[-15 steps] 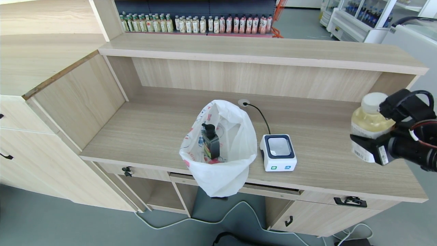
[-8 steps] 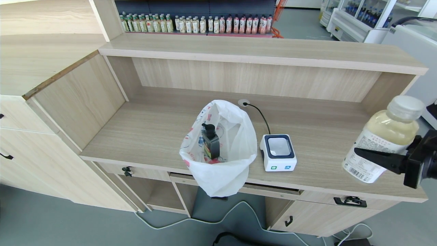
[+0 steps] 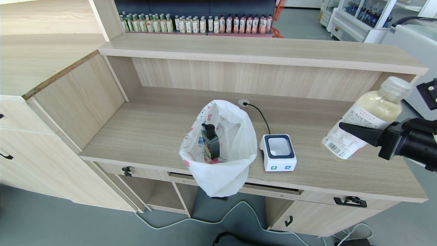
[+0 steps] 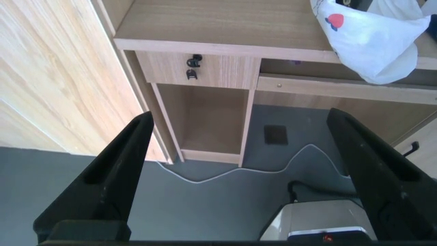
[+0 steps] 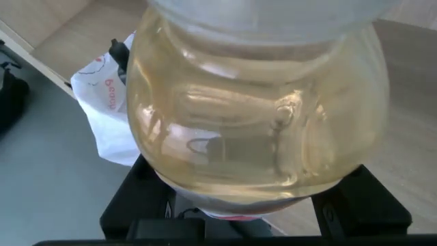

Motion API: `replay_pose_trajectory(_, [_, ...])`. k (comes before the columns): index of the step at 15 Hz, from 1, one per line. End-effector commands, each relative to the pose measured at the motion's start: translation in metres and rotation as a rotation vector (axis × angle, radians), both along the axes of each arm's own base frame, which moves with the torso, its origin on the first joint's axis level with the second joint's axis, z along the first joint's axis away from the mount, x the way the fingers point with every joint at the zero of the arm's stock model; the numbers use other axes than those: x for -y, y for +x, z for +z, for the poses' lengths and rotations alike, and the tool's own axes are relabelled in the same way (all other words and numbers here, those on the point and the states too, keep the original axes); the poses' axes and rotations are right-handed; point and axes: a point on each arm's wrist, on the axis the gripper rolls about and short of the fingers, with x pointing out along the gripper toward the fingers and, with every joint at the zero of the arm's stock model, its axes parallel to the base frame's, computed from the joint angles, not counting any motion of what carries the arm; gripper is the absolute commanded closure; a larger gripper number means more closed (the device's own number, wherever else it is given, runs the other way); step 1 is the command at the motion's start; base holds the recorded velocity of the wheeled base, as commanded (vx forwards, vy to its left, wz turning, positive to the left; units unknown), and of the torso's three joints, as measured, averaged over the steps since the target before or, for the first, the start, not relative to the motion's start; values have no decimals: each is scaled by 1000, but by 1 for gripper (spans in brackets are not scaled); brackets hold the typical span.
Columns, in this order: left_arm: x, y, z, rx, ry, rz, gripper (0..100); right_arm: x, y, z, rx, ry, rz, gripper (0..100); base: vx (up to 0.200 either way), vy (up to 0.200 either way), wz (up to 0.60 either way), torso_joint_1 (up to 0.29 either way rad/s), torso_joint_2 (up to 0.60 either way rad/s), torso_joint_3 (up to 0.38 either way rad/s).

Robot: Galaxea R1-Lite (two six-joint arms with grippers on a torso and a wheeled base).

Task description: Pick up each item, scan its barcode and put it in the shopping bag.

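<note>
My right gripper point(image 3: 358, 135) is shut on a bottle of pale yellow drink point(image 3: 365, 118) with a white cap and a white label. It holds the bottle tilted in the air over the right part of the counter, to the right of the white barcode scanner point(image 3: 277, 152). Seen from the right wrist, the bottle point(image 5: 256, 109) is very close, with the shopping bag point(image 5: 109, 109) beyond it. The white shopping bag point(image 3: 223, 150) stands open at the counter's front edge with a dark pump bottle point(image 3: 210, 140) inside. My left gripper point(image 4: 246, 178) is open, held above counter height, facing the counter's drawers.
The scanner's black cable point(image 3: 260, 114) runs back to a hole in the wooden counter point(image 3: 153, 130). A raised shelf point(image 3: 259, 51) backs the counter. Cabinet drawers and handles point(image 3: 350, 201) sit below the front edge. Shelves of drinks point(image 3: 194, 24) stand far behind.
The right gripper has swung the bottle from upright at the far right to a tilt, then carried it up and leftward toward the scanner. The bag and scanner have not moved.
</note>
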Motion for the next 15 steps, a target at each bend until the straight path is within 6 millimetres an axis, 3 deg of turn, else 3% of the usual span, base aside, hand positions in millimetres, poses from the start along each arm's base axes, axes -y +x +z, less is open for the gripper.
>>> replay_pose_trajectory(1, [0, 0, 0, -1, 0, 0, 0, -4, 10, -12, -50, -7, 14, 100, 0, 0, 0, 0, 0, 0])
replay_pose_trajectory(8, [0, 0, 0, -1, 1, 0, 0, -6, 20, -9, 13, -7, 5, 100, 0, 0, 0, 0, 0, 0])
replay_pose_trajectory(10, [0, 0, 0, -1, 1, 0, 0, -6, 26, -7, 24, -5, -16, 100, 0, 200, 0, -2, 2, 5])
replay_pose_trajectory(15, [0, 0, 0, -1, 3, 0, 0, -16, 74, 1, 89, 9, -61, 100, 0, 200, 0, 7, 4, 1])
